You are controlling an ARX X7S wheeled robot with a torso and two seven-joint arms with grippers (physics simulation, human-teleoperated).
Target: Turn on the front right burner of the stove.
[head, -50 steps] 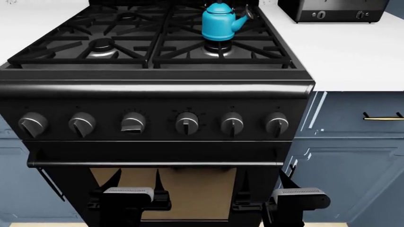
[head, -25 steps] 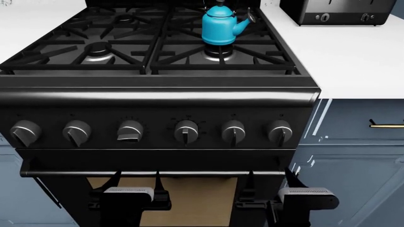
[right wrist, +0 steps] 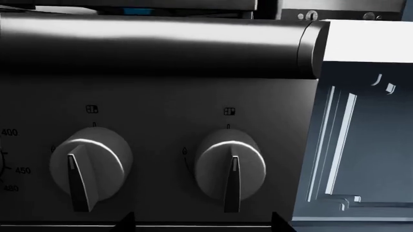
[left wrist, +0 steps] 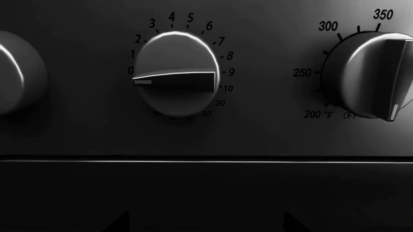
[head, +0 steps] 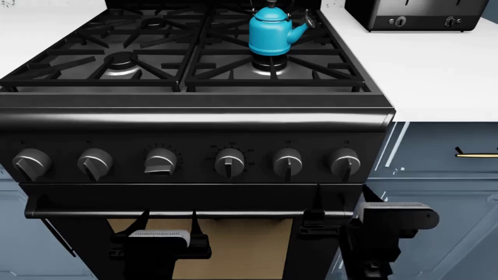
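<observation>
**Right arm lined up on the two end knobs**

Your right gripper (head: 327,219) sits below the stove (head: 195,119) panel's right end; whether its jaws are apart, you cannot tell. Likewise the left gripper (head: 167,242). The two rightmost knobs (right wrist: 230,164) stand ahead of it, untouched, pointers down. They look rigid and smooth: pinch across the raised rib. The front right burner (head: 270,65), near the cooktop's front right corner, carries a blue kettle (head: 272,30).

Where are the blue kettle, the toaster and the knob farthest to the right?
Kettle (head: 269,33), head view, on its round blue body.
Toaster (head: 412,13), head view, on its black front.
Rightmost knob (head: 344,163), head view, on its face, near the pointer.
</observation>
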